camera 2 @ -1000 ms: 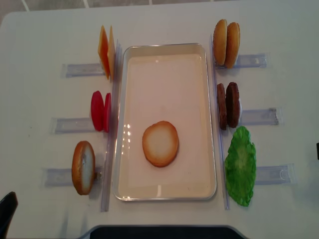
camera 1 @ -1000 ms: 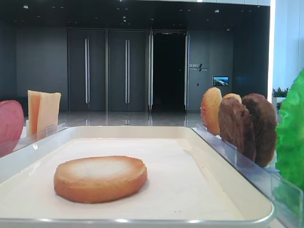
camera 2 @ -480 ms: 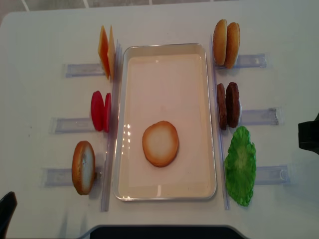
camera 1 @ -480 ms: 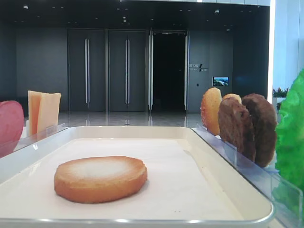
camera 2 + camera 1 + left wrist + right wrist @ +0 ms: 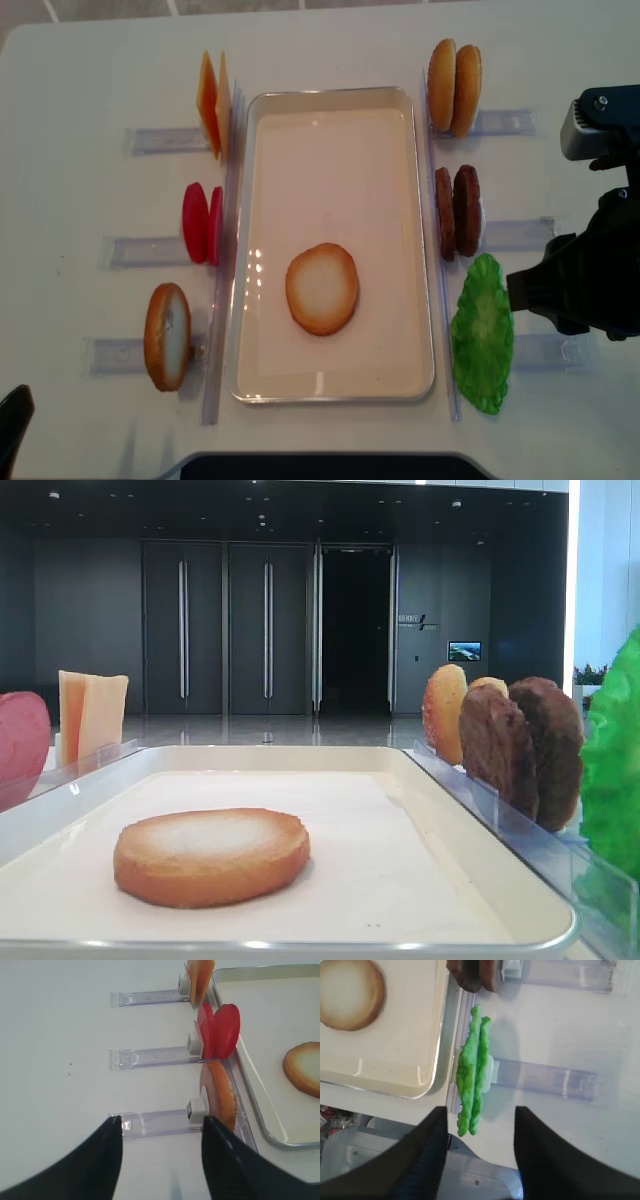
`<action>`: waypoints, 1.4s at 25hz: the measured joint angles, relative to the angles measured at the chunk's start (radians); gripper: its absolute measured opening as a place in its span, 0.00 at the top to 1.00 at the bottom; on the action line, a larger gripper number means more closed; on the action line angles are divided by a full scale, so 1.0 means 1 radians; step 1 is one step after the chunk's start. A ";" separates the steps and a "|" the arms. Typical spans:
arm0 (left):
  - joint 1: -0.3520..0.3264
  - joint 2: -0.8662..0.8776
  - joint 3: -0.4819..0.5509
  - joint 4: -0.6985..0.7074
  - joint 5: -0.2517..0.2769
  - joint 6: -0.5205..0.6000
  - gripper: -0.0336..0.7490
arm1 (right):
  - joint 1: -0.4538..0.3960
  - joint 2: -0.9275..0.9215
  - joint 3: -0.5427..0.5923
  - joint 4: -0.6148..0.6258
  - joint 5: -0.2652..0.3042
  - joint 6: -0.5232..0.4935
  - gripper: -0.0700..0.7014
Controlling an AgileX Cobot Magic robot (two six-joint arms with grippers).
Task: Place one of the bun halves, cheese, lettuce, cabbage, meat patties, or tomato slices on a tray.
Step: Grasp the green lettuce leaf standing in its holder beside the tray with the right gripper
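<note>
Overhead only: right arm (image 5: pixel 590 285) beside the lettuce (image 5: pixel 483 335), at the right of the tray (image 5: pixel 425 230).
Right wrist only: lettuce is two leaves on edge in a clear holder (image 5: pixel 545 1079).
Right gripper (image 5: pixel 480 1152): fingers spread wide, holding nothing, lettuce between them further out.
Left gripper (image 5: pixel 160 1155): spread, holding nothing, near a standing bun (image 5: pixel 219 1094).
Tray: one bun half (image 5: pixel 321 288), flat, pale face up, near end.

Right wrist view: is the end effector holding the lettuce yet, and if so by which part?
Nothing is held. The right end effector is open, its fingers still well above the upright lettuce without touching it.
</note>
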 joint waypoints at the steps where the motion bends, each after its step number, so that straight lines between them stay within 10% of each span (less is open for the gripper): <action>1: 0.000 0.000 0.000 0.000 0.000 0.000 0.46 | 0.002 0.008 0.000 0.000 -0.007 0.003 0.44; 21: 0.000 0.000 0.000 0.002 0.000 -0.003 0.46 | 0.003 0.245 0.000 0.022 -0.090 -0.002 0.35; 35: 0.000 0.000 0.000 0.002 0.000 -0.003 0.46 | 0.003 0.278 0.044 0.031 -0.154 -0.021 0.51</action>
